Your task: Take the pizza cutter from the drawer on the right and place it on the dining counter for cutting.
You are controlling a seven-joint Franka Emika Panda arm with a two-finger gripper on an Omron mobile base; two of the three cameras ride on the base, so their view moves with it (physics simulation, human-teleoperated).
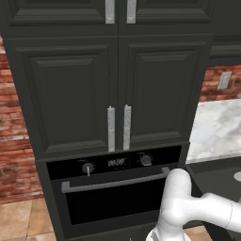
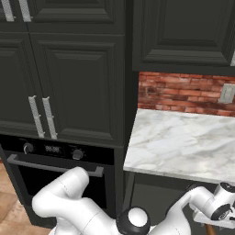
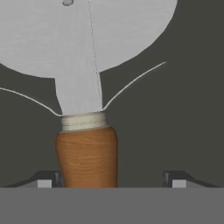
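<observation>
**Closing in on the cutter's handle**

Right now the dark cabinet wall [image 1: 94, 94] with its built-in oven [image 1: 113, 193] fills what lies ahead, and off to the right a marble-topped counter [image 2: 183, 142] runs under the brick wall [image 2: 183, 94]. My arm reaches low to that right side, below the counter's edge, where the drawer would be, though I cannot make out the drawer's own walls.

Down there, seen from my hand, the pizza cutter [image 3: 87, 87] lies on a dark floor, its broad silver-grey wheel away from me and its short wooden handle [image 3: 87, 155] pointing back between my fingertips [image 3: 46, 180]. My pincer [image 3: 109, 181] stands released, jaws apart, one tip just beside the handle and the other well clear; nothing is grasped yet.

I judge the tool light and rigid, top-heavy toward the wheel. The wheel is thin, flat and smooth, so a poor place to pinch. The rounded wood offers better purchase; I would centre on it first, then squeeze across its thickest part.
</observation>
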